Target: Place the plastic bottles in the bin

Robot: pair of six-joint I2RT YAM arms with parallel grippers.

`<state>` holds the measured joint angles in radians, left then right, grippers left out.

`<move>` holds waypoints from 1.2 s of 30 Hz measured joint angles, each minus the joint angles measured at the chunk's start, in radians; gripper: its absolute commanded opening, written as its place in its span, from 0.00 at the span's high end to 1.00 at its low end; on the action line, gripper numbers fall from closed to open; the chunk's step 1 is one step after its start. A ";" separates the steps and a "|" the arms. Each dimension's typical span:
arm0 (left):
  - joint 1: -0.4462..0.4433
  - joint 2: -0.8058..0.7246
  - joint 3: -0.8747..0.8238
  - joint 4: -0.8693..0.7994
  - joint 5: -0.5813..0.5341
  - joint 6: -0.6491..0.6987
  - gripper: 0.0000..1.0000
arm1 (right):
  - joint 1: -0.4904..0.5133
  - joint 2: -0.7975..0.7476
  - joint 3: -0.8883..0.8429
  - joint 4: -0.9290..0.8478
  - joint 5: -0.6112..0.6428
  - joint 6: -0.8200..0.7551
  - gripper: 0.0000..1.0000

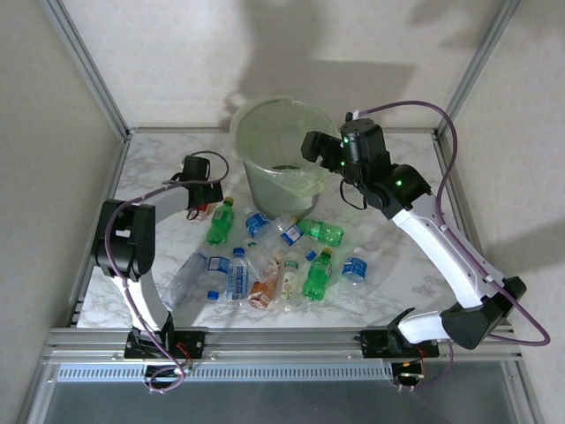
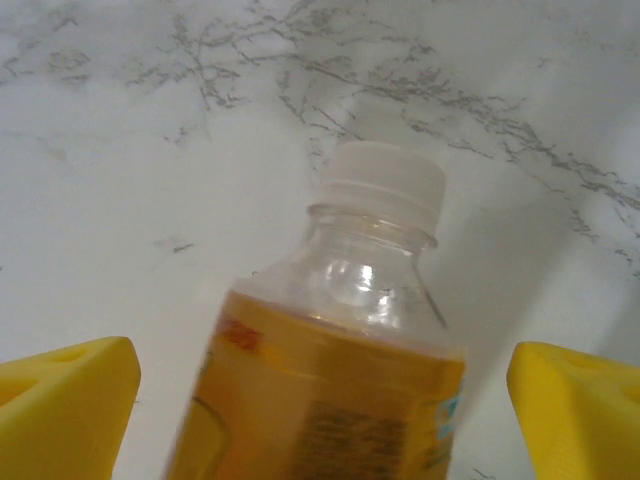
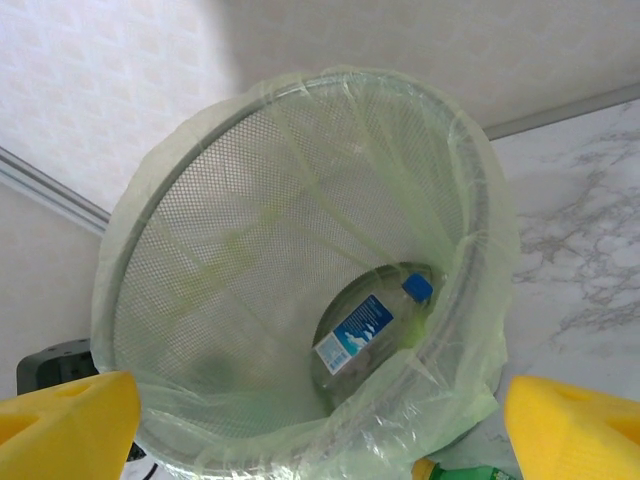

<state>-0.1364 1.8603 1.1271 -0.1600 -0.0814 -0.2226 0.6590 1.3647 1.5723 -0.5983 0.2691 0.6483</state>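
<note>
**Both grippers wide open, one bottle in the bin, the rest on the table**

The round, grey wire-mesh bin (image 1: 265, 190) with its thin pale-green liner stands at the far middle of the white marble-patterned table (image 1: 150, 177). The right gripper (image 1: 320, 148) hangs over the bin's right rim. From its wrist camera, its yellow fingers (image 3: 70, 425) stand far apart with nothing between them. Down at the bottom of the bin lies one clear plastic bottle with a blue label and blue cap (image 3: 365, 330).

The left gripper (image 1: 201, 190) is low over the table, left of the bin. Its jaws are spread wide too, and between them sits a clear bottle with an orange-yellow label and a white cap (image 2: 340, 330), lying on the marble. There is a gap on each side, so it is not gripped.

The remaining plastic bottles (image 1: 265, 261) lie scattered in a loose heap in front of the bin, near the arms' bases: several green ones (image 1: 318, 276), several clear ones with blue labels (image 1: 237, 276), and one with an orange-red label (image 1: 262, 291).
</note>
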 measured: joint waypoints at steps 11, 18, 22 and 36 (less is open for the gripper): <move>0.005 0.007 -0.001 0.004 0.038 -0.049 0.15 | 0.000 -0.003 -0.016 0.002 0.000 0.011 0.07; 0.012 0.007 -0.017 0.005 0.036 -0.072 0.21 | 0.000 -0.010 -0.050 0.004 0.000 0.019 0.07; 0.014 0.007 -0.026 0.002 0.034 -0.080 0.25 | 0.000 -0.015 -0.061 0.003 0.001 0.019 0.07; 0.014 0.007 -0.027 -0.002 0.033 -0.098 0.37 | 0.000 -0.031 -0.082 0.004 0.026 0.019 0.07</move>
<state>-0.1226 1.8675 1.1000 -0.1619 -0.0483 -0.3206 0.6590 1.3334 1.4906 -0.5941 0.2951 0.6674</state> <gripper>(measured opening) 0.649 0.931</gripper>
